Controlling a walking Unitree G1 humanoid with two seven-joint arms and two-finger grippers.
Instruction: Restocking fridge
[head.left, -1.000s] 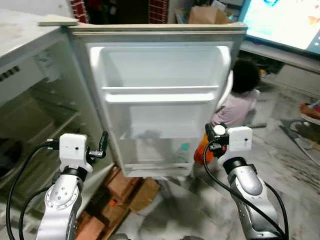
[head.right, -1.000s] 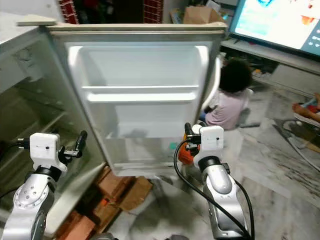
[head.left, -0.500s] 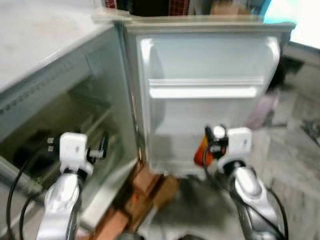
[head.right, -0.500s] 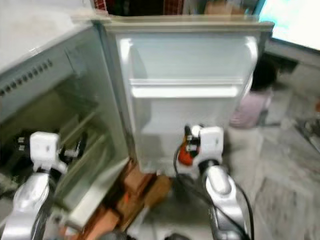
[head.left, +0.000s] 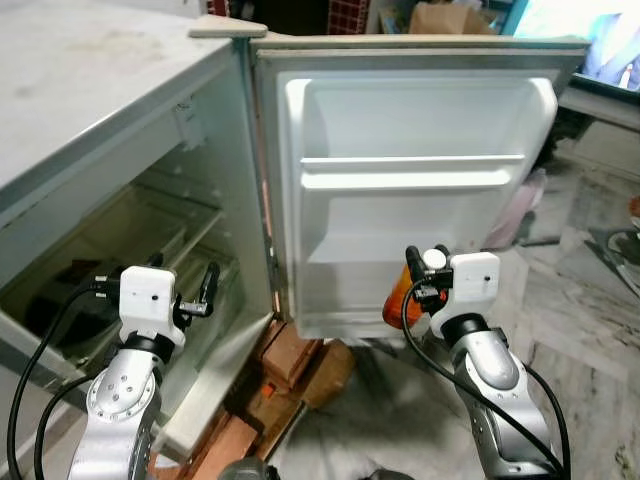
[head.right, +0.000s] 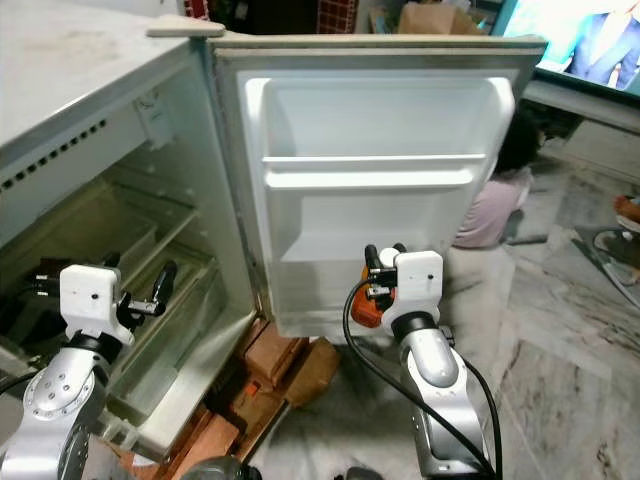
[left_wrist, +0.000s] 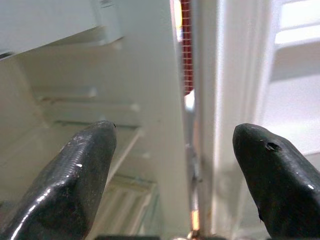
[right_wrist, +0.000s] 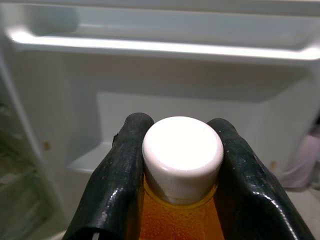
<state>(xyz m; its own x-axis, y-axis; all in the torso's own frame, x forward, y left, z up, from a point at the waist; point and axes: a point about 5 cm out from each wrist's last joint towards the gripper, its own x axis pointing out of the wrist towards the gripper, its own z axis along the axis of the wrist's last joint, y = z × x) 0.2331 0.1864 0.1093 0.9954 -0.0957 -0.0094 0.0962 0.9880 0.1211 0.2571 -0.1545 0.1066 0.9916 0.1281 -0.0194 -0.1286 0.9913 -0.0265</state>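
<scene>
The right hand (right_wrist: 182, 165) is clenched on a bottle (right_wrist: 181, 210) of orange liquid, its two black fingers (right_wrist: 117, 180) pressed against either side of the neck just under the white cap (right_wrist: 182, 152). It holds the bottle upright in front of the lower part of the open fridge door (head.left: 420, 130), below the door shelf (head.left: 412, 178). The left hand (left_wrist: 175, 175) is released, fingers spread wide with nothing between them, hovering by the fridge (head.left: 110, 120) opening near the hinge edge. A person (head.right: 490, 205) in a pink top sits on the floor behind the door.
</scene>
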